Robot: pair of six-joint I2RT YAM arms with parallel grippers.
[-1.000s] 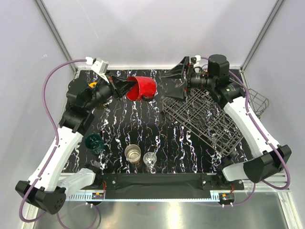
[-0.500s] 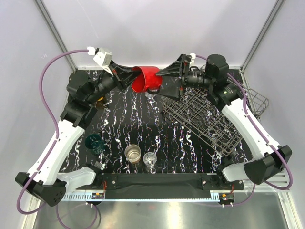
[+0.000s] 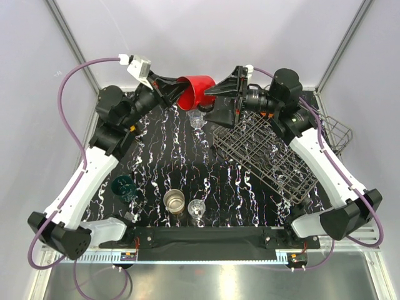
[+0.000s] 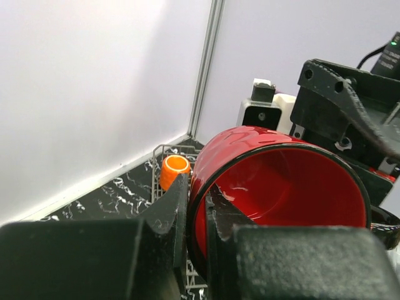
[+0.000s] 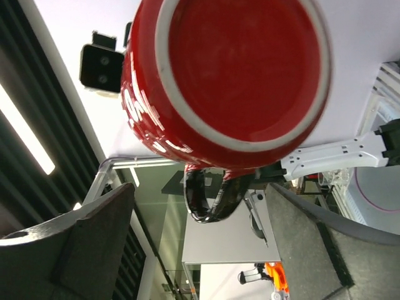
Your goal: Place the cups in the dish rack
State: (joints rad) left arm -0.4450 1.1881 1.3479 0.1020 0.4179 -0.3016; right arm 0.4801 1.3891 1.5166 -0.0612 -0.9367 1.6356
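Note:
My left gripper (image 3: 182, 92) (image 4: 195, 209) is shut on the rim of a red mug (image 3: 196, 91) (image 4: 281, 187), one finger inside and one outside. It holds the mug in the air over the table's back edge. My right gripper (image 3: 219, 101) (image 5: 200, 250) is open and faces the mug's base (image 5: 244, 75). The mug's handle (image 5: 215, 194) hangs between its fingertips, touching neither. The grey wire dish rack (image 3: 269, 156) lies at the right. An orange mug (image 4: 174, 170) stands in its wire basket. On the table stand a clear glass (image 3: 197, 119), a teal cup (image 3: 123, 185), a brown-and-cream cup (image 3: 174, 201) and another clear glass (image 3: 197, 209).
The rack's side basket (image 3: 339, 132) juts past the table's right edge. White walls and frame posts stand close behind both grippers. The black marbled mat (image 3: 206, 169) covers the table between the arms.
My left gripper has lifted the red mug up and back toward the right. My right gripper has moved left until it faces the mug's base, still open.

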